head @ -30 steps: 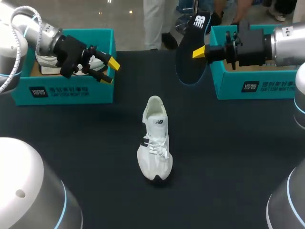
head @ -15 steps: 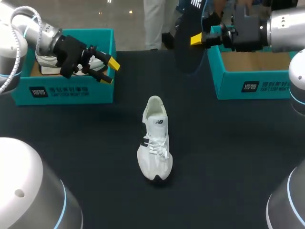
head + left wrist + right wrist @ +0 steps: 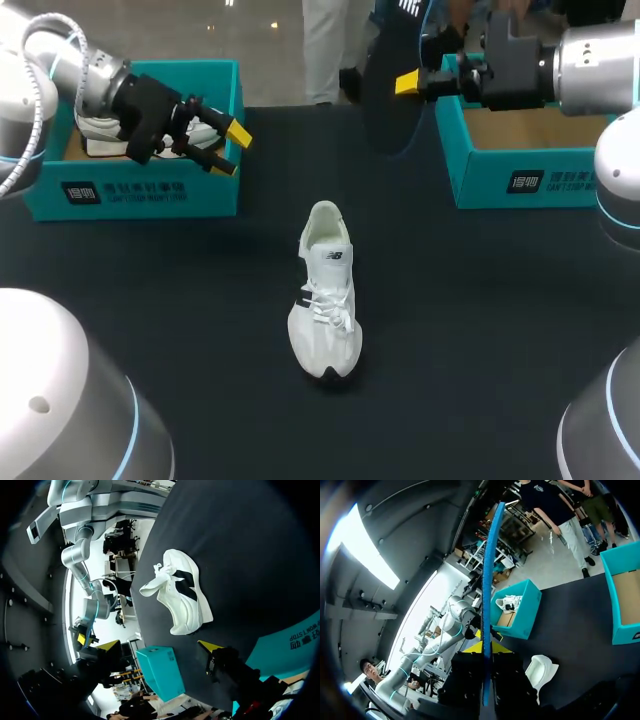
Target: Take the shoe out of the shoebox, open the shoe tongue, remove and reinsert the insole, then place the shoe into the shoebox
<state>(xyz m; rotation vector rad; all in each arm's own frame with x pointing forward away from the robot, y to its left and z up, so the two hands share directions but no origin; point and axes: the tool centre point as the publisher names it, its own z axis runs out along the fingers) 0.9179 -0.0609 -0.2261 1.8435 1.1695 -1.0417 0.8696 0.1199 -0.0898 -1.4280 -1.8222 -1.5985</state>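
**Desk:** What do you count?

**Me:** Two teal boxes: the left shoebox (image 3: 140, 185) at upper left and the right shoebox (image 3: 530, 180) at upper right. There are two white shoes. The shoe (image 3: 325, 300) stands mid-frame on the dark table (image 3: 480, 330), and a second shoe (image 3: 95, 130) lies in the left shoebox. There's one dark insole (image 3: 385, 90).

**Desk:** And the pincers?

**Me:** My right pincer (image 3: 405, 82) is clamped on the insole, holding it on edge in the air at upper middle. My left pincer (image 3: 232, 150) gapes wide with nothing in it, by the left shoebox's front corner.

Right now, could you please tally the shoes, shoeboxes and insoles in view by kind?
Shoes: 2, table shoe, boxed shoe
Shoeboxes: 2, left shoebox, right shoebox
Insoles: 1, dark insole
Total: 5
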